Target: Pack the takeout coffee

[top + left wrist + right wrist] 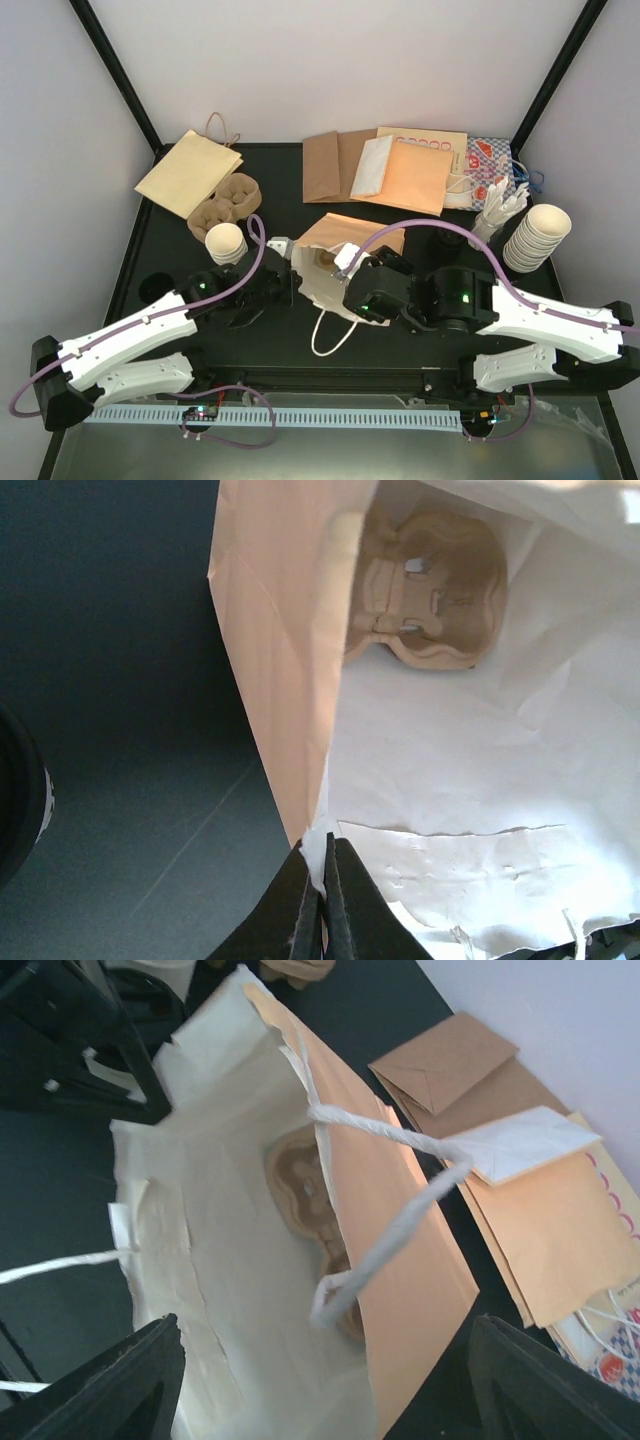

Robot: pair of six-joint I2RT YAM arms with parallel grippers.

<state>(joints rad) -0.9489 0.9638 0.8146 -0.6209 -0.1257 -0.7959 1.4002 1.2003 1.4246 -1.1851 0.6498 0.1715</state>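
My left gripper is pinched on the bag's rim at its 9 o'clock. My right gripper gapes wide and empty at the mouth. A tray lies inside. One coffee sits outside at the bag's 9 o'clock, with what may be the other coffee at 3. If the thin rim slips or tears, the mouth could collapse.

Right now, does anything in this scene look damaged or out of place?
The paper bag lies on its side, and its mouth rim looks ragged, as if torn. The left gripper pinches that rim. The pulp carrier inside holds no cups.
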